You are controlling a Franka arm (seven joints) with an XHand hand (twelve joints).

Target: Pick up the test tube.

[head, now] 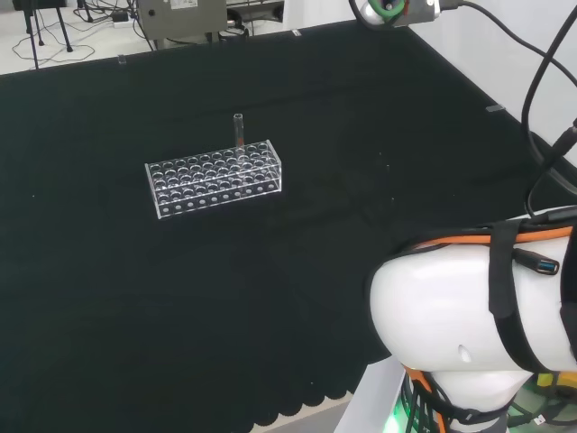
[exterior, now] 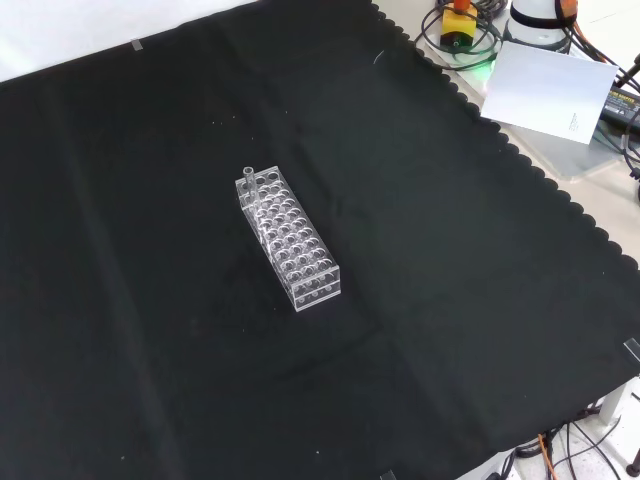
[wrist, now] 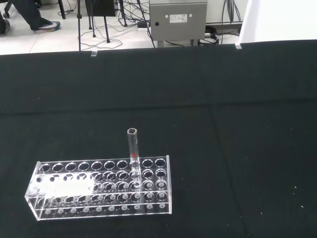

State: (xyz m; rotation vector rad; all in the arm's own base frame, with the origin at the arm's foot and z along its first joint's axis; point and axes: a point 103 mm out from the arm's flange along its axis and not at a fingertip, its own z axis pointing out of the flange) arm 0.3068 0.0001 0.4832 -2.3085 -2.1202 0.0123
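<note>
1. Head view: your test tube (head: 239,129) stands upright in a hole along the far row of the clear rack (head: 215,177), toward its right end, out in the middle of the black tabletop (head: 108,298). It's untouched, so the pickup hasn't started. The arm's white link (head: 451,316) is well apart from it, which means a long approach, and any drift on the way could knock the rack.

2. Front view: the tube (exterior: 249,182) is at the rack's (exterior: 290,240) far left end. The rack looks light (just my guess), so a sideways bump would probably slide or tip it, tube and all.

3. Wrist view: the tube (wrist: 132,151) rises above the rack (wrist: 99,187), near its end. I can't tell how the hand's fingers are set, so check that first. A tilted pull could jam the tube in its hole and lift the rack with it.
</note>
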